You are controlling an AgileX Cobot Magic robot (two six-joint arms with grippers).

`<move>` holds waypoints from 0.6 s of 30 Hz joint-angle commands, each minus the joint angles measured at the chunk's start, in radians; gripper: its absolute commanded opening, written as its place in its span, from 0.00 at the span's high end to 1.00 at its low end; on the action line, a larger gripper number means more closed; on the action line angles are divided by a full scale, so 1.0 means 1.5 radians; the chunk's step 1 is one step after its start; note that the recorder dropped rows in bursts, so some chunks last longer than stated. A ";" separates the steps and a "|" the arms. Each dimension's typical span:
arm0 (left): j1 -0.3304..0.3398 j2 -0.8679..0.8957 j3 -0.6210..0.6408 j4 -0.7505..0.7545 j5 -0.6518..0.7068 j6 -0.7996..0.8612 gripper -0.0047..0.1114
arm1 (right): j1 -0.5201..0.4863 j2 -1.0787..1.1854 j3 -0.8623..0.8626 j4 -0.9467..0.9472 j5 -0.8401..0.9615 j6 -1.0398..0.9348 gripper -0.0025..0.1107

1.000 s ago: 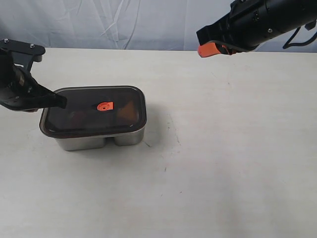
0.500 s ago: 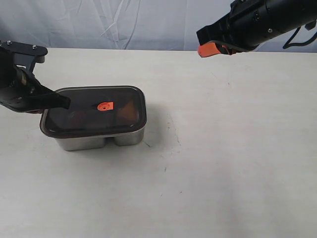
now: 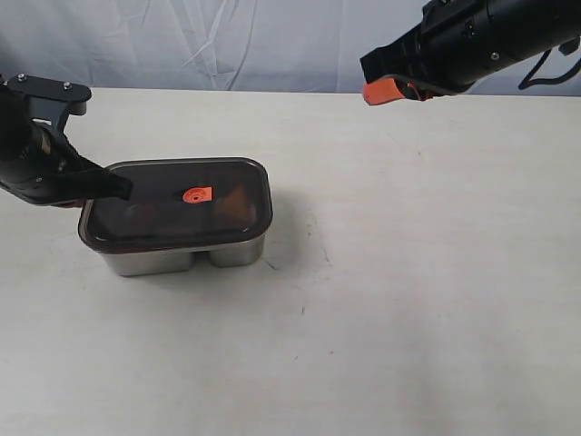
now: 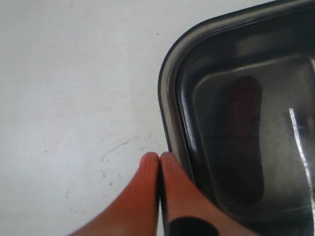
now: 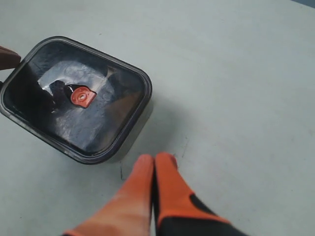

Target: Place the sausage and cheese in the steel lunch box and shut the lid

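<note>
— What has moved since half a second ago?

— The left pincer [image 3: 118, 188] has edged a little to the right, and the lid [image 3: 172, 204] has slid the same way with it. It now overhangs the right end of the steel lunch box [image 3: 154, 262] slightly.

— How does that pincer stand?

— Its wrist view shows the two orange fingertips [image 4: 147, 169] pressed together with nothing between them. They lie right at the lid's left short side. Whether they touch the rim or sit just beside it, I cannot tell.

— Anything only that view gives?

— Yes, the sausage [image 4: 243, 142]. It shows as a dark red curved shape seen through the tinted lid, lying in the compartment nearest the pincer. From the exterior view it is only a dim smudge.

— And the cheese?

— It is a dull orange patch [image 3: 234, 207] under the lid, right of the orange valve [image 3: 194, 194], in the other compartment. The right wrist view shows it too.

— The right pincer?

— The right pincer [image 5: 154, 160] has its fingers closed on nothing. It is held high over the far side of the surface [image 3: 408, 272], well apart from the box. From there its camera looks down on almost the whole lid, and the left pincer's tip pokes into the view at the lid's edge.

— What else is around?

— Wrinkled pale cloth [image 3: 227, 45] behind the surface.
</note>
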 commanded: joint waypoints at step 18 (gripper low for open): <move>0.002 -0.031 -0.034 -0.001 0.006 0.002 0.96 | -0.001 0.024 -0.001 0.070 0.007 -0.008 0.98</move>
